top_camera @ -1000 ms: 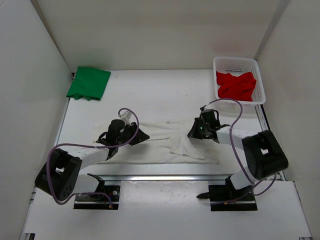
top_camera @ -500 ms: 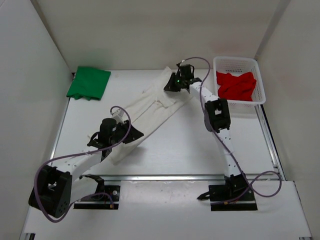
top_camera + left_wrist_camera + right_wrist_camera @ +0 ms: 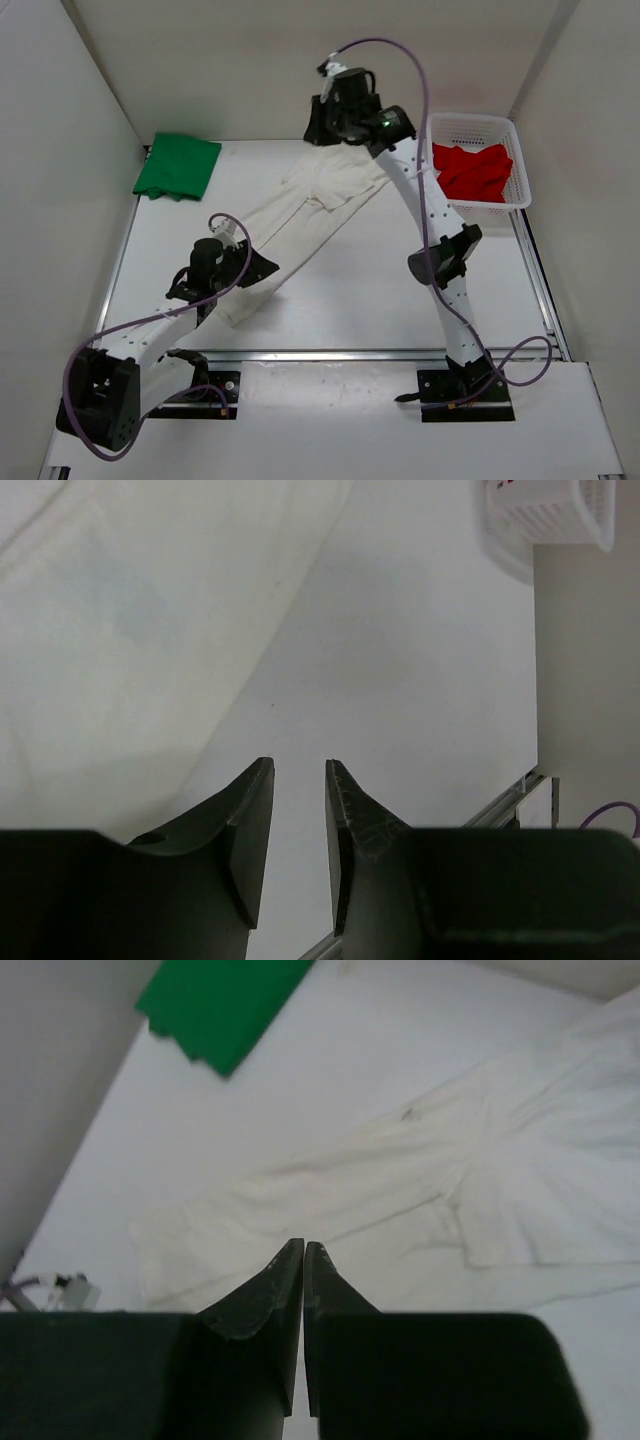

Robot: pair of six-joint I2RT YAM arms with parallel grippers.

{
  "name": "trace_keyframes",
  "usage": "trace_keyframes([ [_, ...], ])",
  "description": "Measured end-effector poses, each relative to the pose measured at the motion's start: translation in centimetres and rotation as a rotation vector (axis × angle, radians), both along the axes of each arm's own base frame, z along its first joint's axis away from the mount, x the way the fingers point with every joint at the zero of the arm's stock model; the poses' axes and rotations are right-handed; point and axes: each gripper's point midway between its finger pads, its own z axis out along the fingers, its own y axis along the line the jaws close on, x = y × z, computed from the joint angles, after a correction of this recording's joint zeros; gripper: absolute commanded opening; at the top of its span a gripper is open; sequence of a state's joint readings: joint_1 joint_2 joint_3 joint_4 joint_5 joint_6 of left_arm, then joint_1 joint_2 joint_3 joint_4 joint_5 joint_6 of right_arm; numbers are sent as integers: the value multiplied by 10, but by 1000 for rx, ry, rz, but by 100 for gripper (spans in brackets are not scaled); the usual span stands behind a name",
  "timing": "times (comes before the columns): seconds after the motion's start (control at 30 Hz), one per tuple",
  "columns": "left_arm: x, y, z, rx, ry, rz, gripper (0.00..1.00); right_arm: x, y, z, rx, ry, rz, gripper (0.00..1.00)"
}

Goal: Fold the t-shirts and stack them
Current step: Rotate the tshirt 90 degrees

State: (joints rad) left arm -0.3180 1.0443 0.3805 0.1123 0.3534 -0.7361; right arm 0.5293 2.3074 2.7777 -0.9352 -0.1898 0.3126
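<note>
The white t-shirt lies stretched in a long diagonal band from the near left to the back middle of the table; it also shows in the left wrist view and the right wrist view. The green t-shirt lies folded at the back left. The red t-shirt sits bunched in the basket. My left gripper is low beside the white shirt's near end, open by a narrow gap with bare table between the jaws. My right gripper is raised high over the shirt's far end, shut with nothing visible in it.
A white mesh basket stands at the back right corner; its corner shows in the left wrist view. White walls close the table on the left, back and right. A metal rail runs along the near edge.
My right arm has swung from the table's middle to the far back and risen high, dragging the white shirt's right end with it. The shirt went from lying across to diagonal. My left gripper shifted slightly left.
</note>
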Motion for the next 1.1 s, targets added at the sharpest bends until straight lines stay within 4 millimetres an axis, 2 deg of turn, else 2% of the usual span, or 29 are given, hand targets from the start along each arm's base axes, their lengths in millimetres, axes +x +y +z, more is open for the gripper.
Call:
trace_keyframes([
  [0.07, 3, 6, 7, -6, -22, 19, 38, -37, 26, -10, -79, 23, 41, 4],
  [0.13, 6, 12, 15, -14, -47, 36, 38, -69, 48, -37, -171, 73, 88, 5],
  [0.17, 7, 15, 18, -19, -60, 44, 38, -83, 55, -50, -213, 101, 109, 6],
  [0.23, 7, 19, 22, -26, -77, 55, 39, -101, 53, -76, -308, 156, 118, 7],
  [0.3, 5, 18, 22, -25, -80, 47, 40, -107, 36, -90, -382, 175, 76, 10],
  [0.37, 1, 12, 21, -24, -77, 21, 39, -121, 8, -95, -444, 178, 30, 18],
  [0.4, 0, 10, 21, -24, -76, 12, 40, -130, -6, -96, -443, 158, 9, 25],
  [0.43, -2, 8, 21, -28, -76, 1, 39, -142, -23, -101, -433, 152, -8, 34],
  [0.5, -3, 7, 24, -34, -82, -6, 39, -179, -64, -114, -372, 137, -40, 43],
  [0.57, -2, 9, 27, -38, -91, 1, 40, -207, -91, -141, -253, 133, -62, 44],
  [0.6, -2, 10, 28, -39, -95, 2, 40, -215, -99, -156, -181, 150, -79, 45],
  [0.67, -1, 10, 28, -39, -96, 3, 40, -215, -102, -183, -66, 183, -115, 44],
  [0.73, -2, 9, 28, -39, -95, 1, 39, -210, -84, -214, -2, 261, -108, 44],
  [0.8, -2, 9, 28, -39, -96, 1, 40, -209, -55, -253, 17, 357, -66, 43],
  [0.87, -2, 10, 29, -40, -98, 3, 39, -218, -31, -288, 26, 455, -26, 44],
  [0.9, -1, 10, 29, -40, -98, 5, 40, -222, -19, -297, 53, 493, -7, 43],
  [1.03, -1, 11, 29, -41, -100, 8, 40, -211, 23, -288, 147, 485, 47, 43],
  [1.1, -1, 11, 29, -41, -101, 9, 40, -208, 38, -289, 177, 490, 59, 42],
])
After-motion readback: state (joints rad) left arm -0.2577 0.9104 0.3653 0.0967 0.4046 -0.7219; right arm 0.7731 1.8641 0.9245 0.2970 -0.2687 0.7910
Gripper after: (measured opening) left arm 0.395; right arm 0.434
